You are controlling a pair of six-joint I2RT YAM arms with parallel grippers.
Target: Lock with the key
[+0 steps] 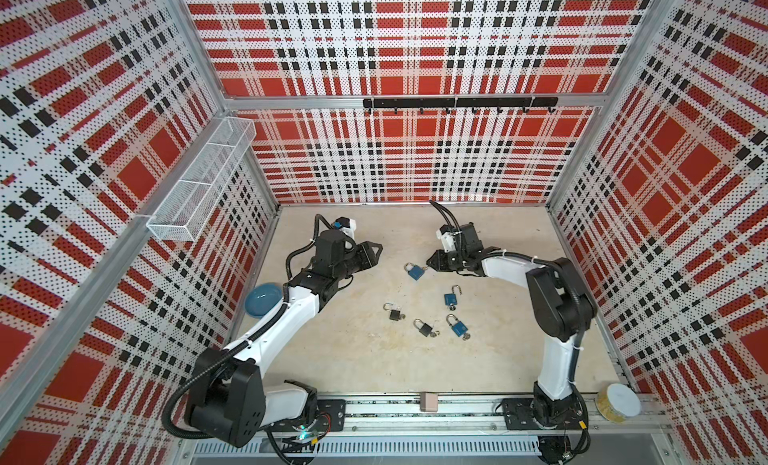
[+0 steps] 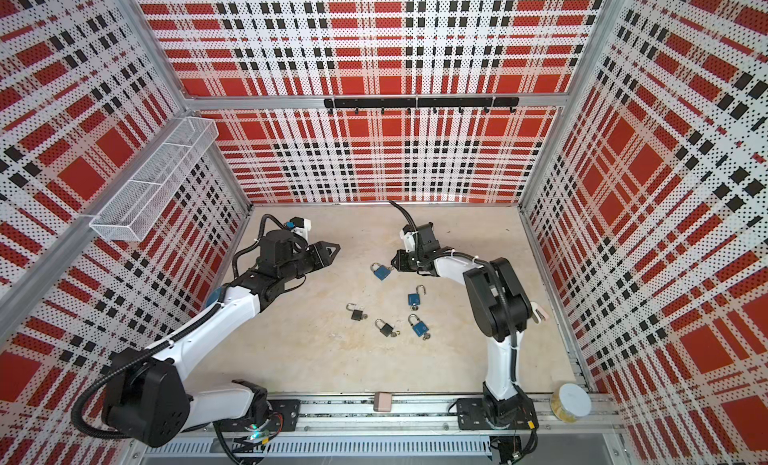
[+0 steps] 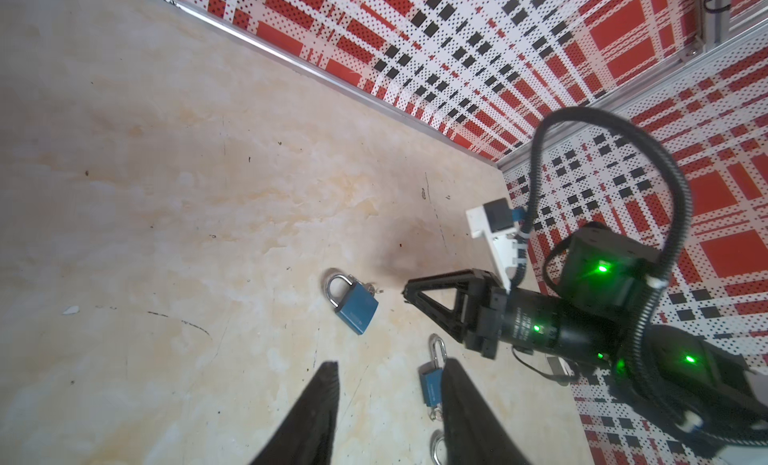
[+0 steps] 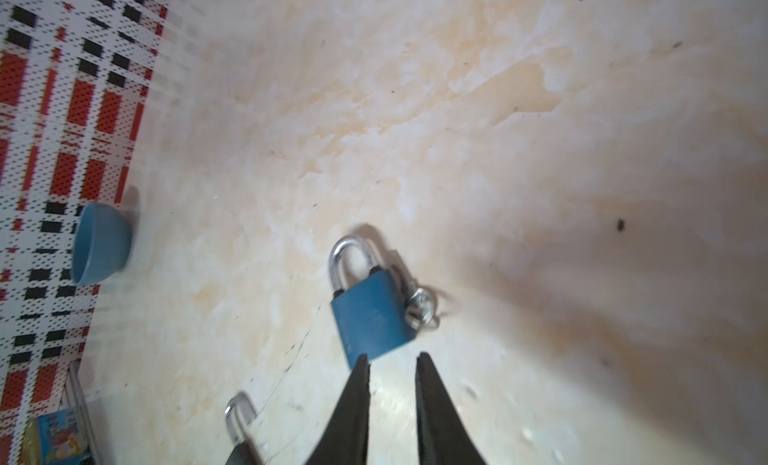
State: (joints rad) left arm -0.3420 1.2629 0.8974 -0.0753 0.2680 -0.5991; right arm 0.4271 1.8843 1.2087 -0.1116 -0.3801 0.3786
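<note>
- The right gripper (image 4: 392, 357) has its jaws a narrow way apart with nothing between them. In the right wrist view one fingertip (image 4: 362, 361) overlaps the bottom corner of a blue padlock (image 4: 374, 313); whether they touch cannot be told.
- That blue padlock lies flat on the table (image 1: 353, 359), toward the back and a little right of the middle, with both legs of its shackle seated in the body. Its key (image 4: 419, 305) lies on a ring against the side of the body, not in the keyhole.
- The left gripper (image 3: 390, 365) is parted wider and holds nothing. In both top views it hovers over the back left of the table, well apart from the padlock and pointing toward the right gripper.
- Nearer the front lie four more padlocks:
  - a blue one with its shackle swung open (image 1: 451, 298);
  - a black one (image 1: 394, 314), also with a raised shackle;
  - a second black one (image 1: 424, 328);
  - a second blue one (image 1: 458, 328).
- Each of the four has a small key at its base. The last two are shut.
- A blue bowl (image 1: 262, 299) sits at the left wall beside the left arm.
- A white-lidded tub (image 1: 619, 402) stands at the front right corner.
</note>
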